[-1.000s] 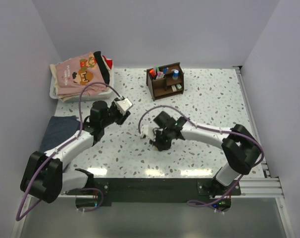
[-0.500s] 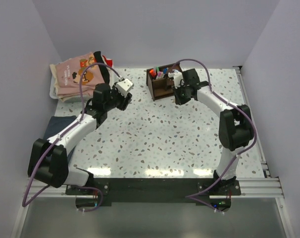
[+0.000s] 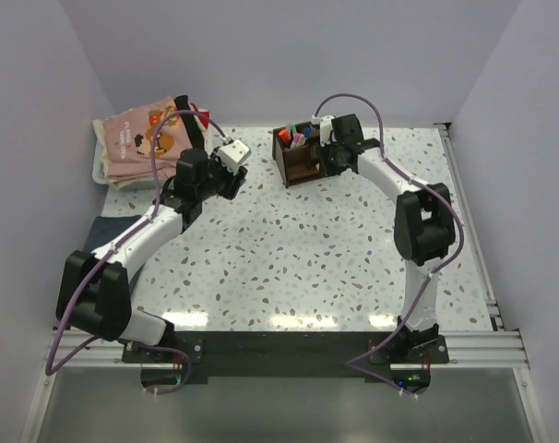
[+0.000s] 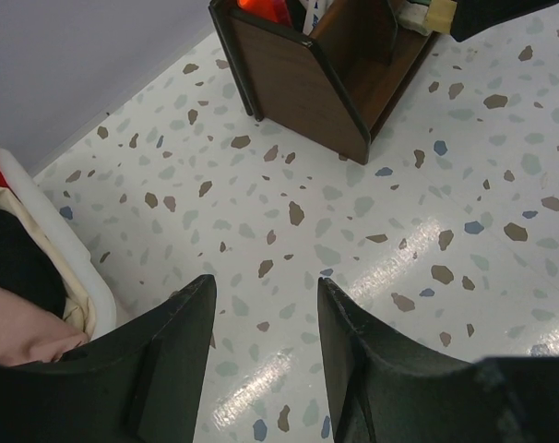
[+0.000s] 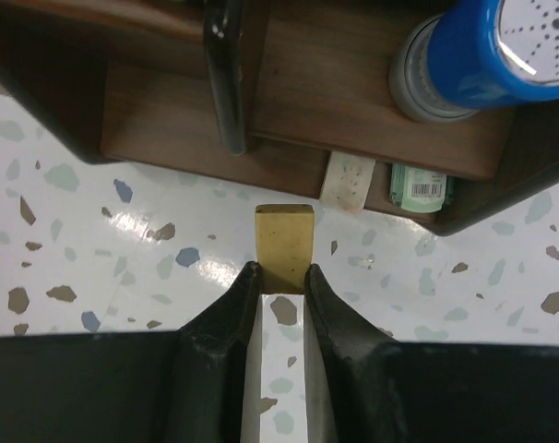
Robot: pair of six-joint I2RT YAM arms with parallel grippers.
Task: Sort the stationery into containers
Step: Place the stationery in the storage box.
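The dark brown wooden organizer (image 3: 303,155) stands at the table's back middle, with orange, pink and blue pens upright in its back compartments. My right gripper (image 3: 332,154) is at its right front, shut on a small beige block (image 5: 284,235) held just in front of the low front compartment. In the right wrist view (image 5: 284,269) that compartment holds a white eraser (image 5: 344,181) and a green one (image 5: 418,189); a blue-capped tube (image 5: 473,55) stands behind. My left gripper (image 3: 228,181) is open and empty (image 4: 266,281) over bare table, left of the organizer (image 4: 307,83).
A white tray (image 3: 102,168) of folded clothes sits at the back left; its rim shows in the left wrist view (image 4: 72,263). A dark blue cloth (image 3: 104,235) lies at the left edge. Walls close the back and both sides.
My right arm has swung from the table's middle back to the organizer, carrying the beige block. My left arm has moved a little toward the back.
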